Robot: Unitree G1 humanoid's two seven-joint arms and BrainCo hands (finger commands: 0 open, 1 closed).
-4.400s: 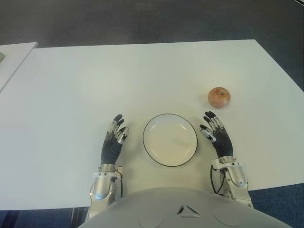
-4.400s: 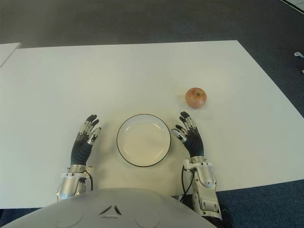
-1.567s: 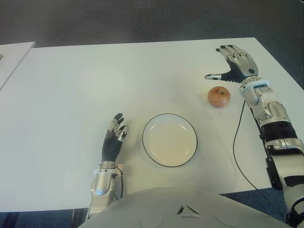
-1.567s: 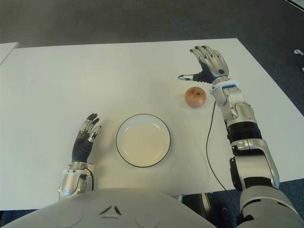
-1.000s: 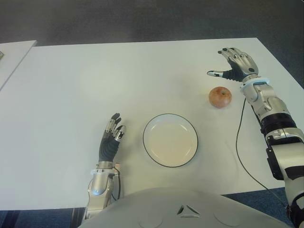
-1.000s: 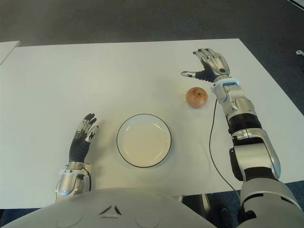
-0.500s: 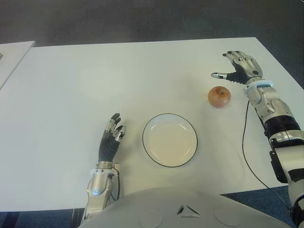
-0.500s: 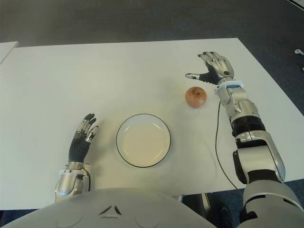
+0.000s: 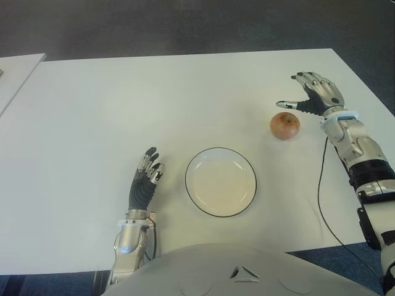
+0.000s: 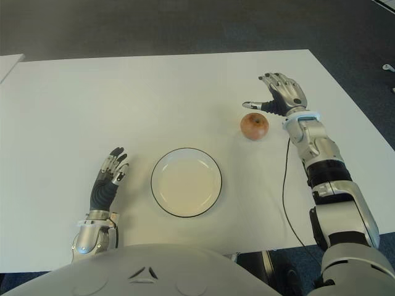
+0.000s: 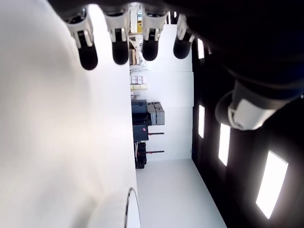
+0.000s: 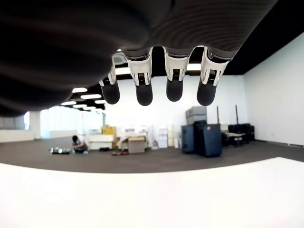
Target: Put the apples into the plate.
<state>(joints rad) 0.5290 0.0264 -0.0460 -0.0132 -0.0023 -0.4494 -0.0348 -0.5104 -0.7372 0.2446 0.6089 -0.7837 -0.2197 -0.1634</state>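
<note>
Nearest the robot, toward the desk's (image 9: 92,123) near edge, the left hand (image 9: 143,185) shows idle just left of the plate (image 9: 221,181), its fingers straight, loosely apart and holding nothing. The plate is a round, shallow, glossy white dish with a thin dark rim, bare inside, sitting on the matte white desktop. Farther out, toward the right edge, lies the only apple (image 9: 284,126) in view, a reddish, blotchy round fruit, well apart from the plate. Just beyond it and slightly to its right hovers the right hand (image 9: 312,95), fingers spread, thumb pointing across above the fruit, gripping nothing; I can't make out any contact between them. The apple looks firm and smooth-skinned, probably of moderate weight, stiff enough to take a solid squeeze, though apt to roll if nudged and to bruise if dropped hard. I'd take it from above around its widest girth, thumb opposite the fingers, so the curved skin can't slip out.
</note>
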